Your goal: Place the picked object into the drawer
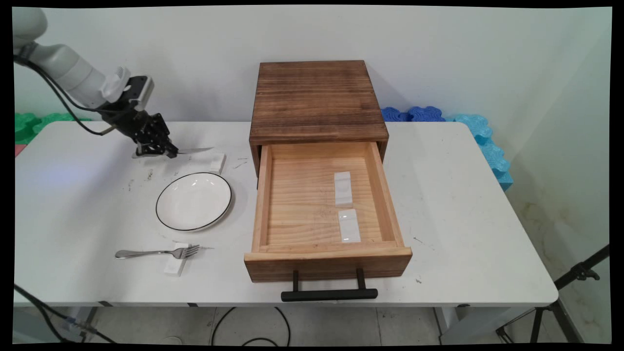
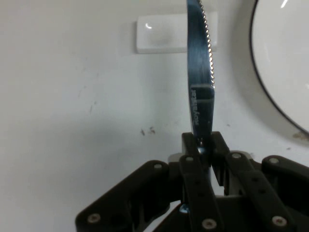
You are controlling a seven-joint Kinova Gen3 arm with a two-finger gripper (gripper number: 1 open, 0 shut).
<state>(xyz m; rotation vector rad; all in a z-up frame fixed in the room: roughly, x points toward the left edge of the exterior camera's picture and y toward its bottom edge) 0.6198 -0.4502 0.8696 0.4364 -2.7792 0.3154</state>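
My gripper (image 1: 170, 152) (image 2: 203, 145) is shut on the handle of a steel knife (image 1: 195, 150) (image 2: 200, 77) at the table's back left. The serrated blade points toward a small white rest (image 1: 218, 161) (image 2: 159, 34), its tip over the rest. A white plate with a black rim (image 1: 193, 201) (image 2: 285, 63) lies just in front of the knife. Nearer the front edge, a fork (image 1: 158, 253) lies with its tines on another white rest (image 1: 175, 265).
A wooden box (image 1: 316, 100) stands mid-table with its drawer (image 1: 326, 258) pulled open and a black handle (image 1: 329, 294) over the front edge. Two white rests (image 1: 342, 188) (image 1: 349, 225) lie inside. Foam pieces in green (image 1: 29, 124) and blue (image 1: 482, 131) line the wall.
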